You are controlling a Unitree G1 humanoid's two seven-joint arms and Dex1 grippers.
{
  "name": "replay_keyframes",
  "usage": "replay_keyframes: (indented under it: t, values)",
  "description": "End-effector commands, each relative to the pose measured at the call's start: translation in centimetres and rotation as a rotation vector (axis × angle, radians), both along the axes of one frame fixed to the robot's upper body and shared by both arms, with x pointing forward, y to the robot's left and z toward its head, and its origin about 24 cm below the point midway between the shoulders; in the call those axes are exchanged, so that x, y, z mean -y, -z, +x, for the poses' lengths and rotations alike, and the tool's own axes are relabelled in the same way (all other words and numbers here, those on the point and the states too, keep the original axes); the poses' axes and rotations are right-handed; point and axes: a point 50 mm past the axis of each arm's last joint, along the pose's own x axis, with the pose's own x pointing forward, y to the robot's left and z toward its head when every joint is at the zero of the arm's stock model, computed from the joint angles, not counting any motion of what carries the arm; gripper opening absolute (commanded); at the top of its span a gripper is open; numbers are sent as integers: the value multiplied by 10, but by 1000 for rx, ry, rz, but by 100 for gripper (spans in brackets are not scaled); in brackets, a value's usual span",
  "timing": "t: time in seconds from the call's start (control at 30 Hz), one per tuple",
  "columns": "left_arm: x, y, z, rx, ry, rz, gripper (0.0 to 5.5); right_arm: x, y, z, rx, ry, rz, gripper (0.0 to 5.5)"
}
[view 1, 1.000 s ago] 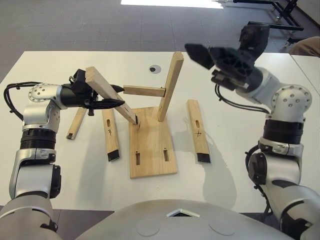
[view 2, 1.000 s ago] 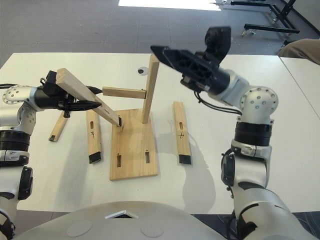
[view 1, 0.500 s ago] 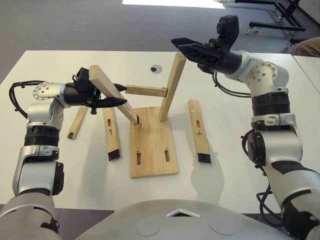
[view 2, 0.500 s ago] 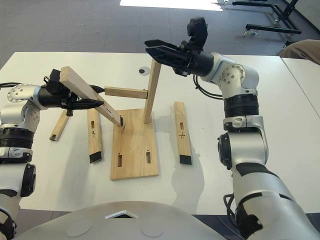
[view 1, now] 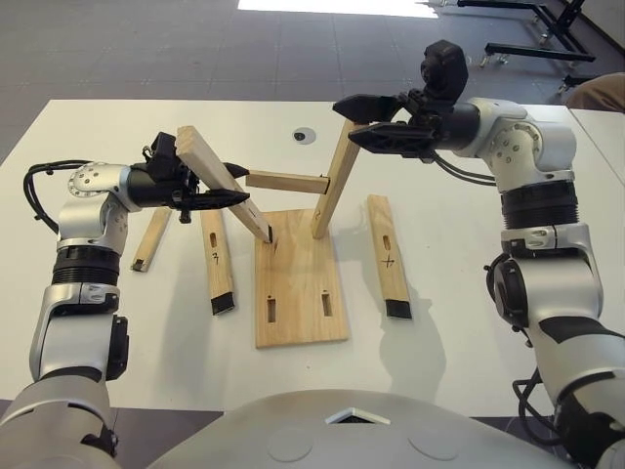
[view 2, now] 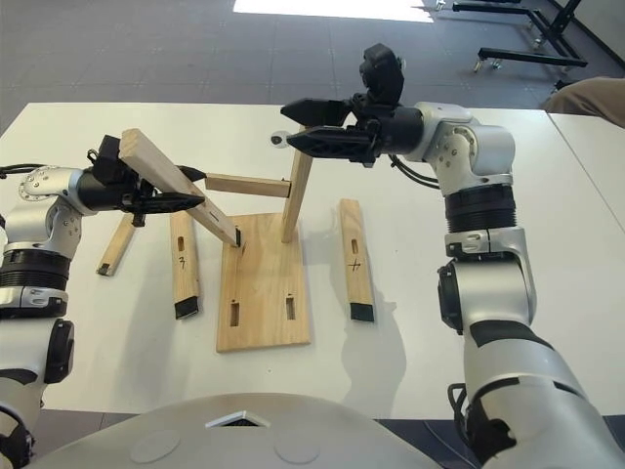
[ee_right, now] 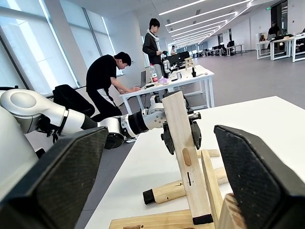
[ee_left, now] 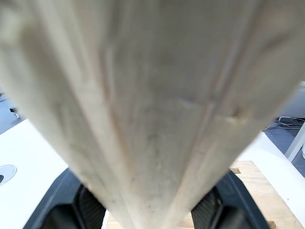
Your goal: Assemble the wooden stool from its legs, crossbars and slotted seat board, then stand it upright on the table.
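Left eye view, findings as follows. My left hand (view 1: 232,184) is clamped on the tilted leg (view 1: 200,154), gripping it about midway along. The left wrist view confirms dark pads (ee_left: 206,210) against the wood on either side. That leg slopes down to the right, and its lower end rests on the seat board (view 1: 298,313) at the far left corner, by a slot. Whether it is seated in the slot I cannot tell.

The seat board lies flat at the centre of the white worktop (view 1: 488,322). An upright leg (view 1: 330,186) stands at the board's far right corner, leaning slightly right. A crossbar (view 1: 285,181) juts horizontally leftward from its middle, with the free end near the tilted leg.

My right hand (view 1: 348,119) is spread wide and holds nothing. Its fingers sit either side of the upright leg's top end; contact is not determinable.

Two more legs and a crossbar lie flat on the worktop:
- a dark-tipped leg (view 1: 217,266) just left of the board
- a shorter, thinner crossbar farther left
- a right loose leg (view 1: 388,256) right of the board

A round cable port (view 1: 304,135) is set in the worktop's far side.
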Motion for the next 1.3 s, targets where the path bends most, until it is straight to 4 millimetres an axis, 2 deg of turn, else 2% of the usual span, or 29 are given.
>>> replay_keyframes:
  t: [0.03,0.37,0.7,1.03,1.3]
  values:
    - [-1,10,3,-62,-40,-5,202,1,33,-7,-138,-9,-85,408]
    - [8,22,11,-147,-9,21,202,-3,39,-9,-150,-6,-89,408]
    - [8,34,11,-283,13,40,202,-6,42,-12,-157,-29,-97,408]
    - [2,34,12,-318,2,39,202,-8,44,-13,-163,-44,-115,408]
    - [6,31,16,-287,16,68,202,-16,39,-16,-127,-88,-150,408]
